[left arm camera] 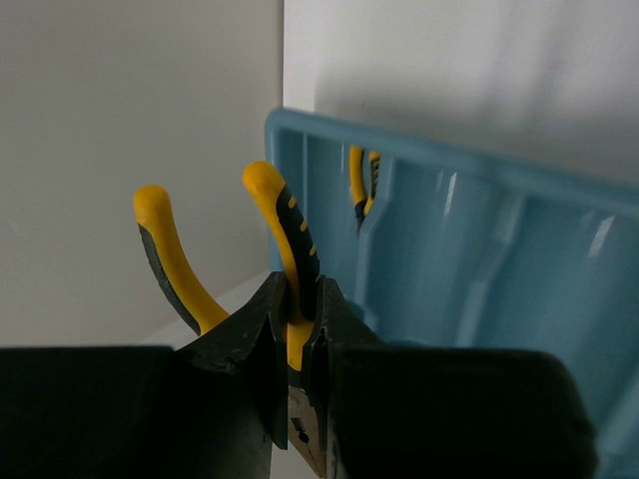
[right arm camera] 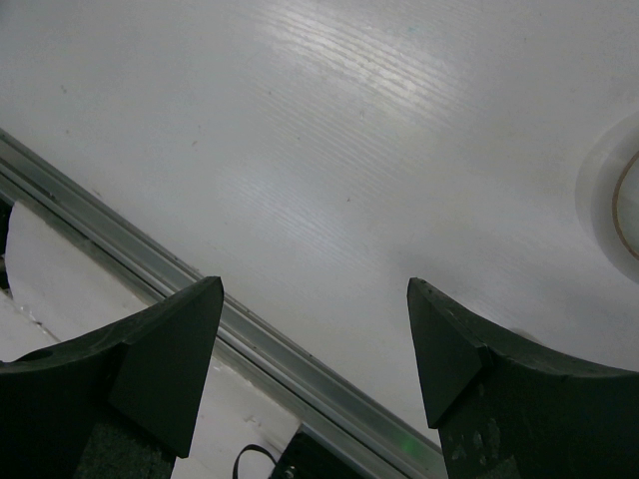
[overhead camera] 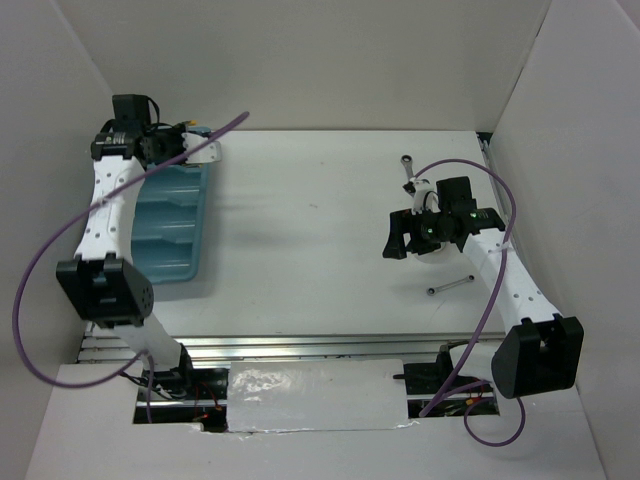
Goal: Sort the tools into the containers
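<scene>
Your left gripper (left arm camera: 302, 304) pinches one handle of the pliers (left arm camera: 290, 225) at the far end of the blue tray (left arm camera: 479, 249), far left. Your right gripper (right arm camera: 315, 339) hangs spread over the table (right arm camera: 300, 150), just beside the tape ring (right arm camera: 619, 200).

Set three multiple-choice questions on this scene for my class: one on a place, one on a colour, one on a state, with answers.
1. Where on the table does the tray lie?
A. left side
B. right side
C. centre

2. What colour are the handles of the held pliers?
A. red
B. yellow and black
C. green

3. How is the right end effector?
A. shut on a wrench
B. shut on the tape
C. open, empty

Answers:
1 A: the top view shows it by the left wall.
2 B: the left end effector clamps one such handle.
3 C: its fingers stand apart with only table between them.
</scene>
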Controlling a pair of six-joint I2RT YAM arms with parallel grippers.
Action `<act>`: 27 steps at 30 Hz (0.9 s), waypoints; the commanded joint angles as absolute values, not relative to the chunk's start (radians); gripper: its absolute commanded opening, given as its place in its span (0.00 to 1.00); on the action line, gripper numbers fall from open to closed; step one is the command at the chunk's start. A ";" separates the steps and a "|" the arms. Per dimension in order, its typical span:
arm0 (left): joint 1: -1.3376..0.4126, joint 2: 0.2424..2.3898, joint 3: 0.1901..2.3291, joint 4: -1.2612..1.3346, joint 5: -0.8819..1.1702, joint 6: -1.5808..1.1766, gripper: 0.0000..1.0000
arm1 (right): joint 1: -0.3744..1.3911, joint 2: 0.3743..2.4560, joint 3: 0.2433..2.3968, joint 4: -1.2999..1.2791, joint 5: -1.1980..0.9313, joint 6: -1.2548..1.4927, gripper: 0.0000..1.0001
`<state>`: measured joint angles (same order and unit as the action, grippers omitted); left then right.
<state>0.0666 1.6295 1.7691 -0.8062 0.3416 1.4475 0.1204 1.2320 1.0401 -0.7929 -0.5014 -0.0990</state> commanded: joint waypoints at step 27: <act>0.282 2.315 2.117 -0.373 0.543 1.712 0.31 | 0.118 1.308 1.062 -0.796 -0.495 -0.112 0.82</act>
<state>0.2745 2.3329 2.0926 -0.4553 0.4976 1.7260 0.1200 1.3010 1.0397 -0.7933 -0.4927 -0.0990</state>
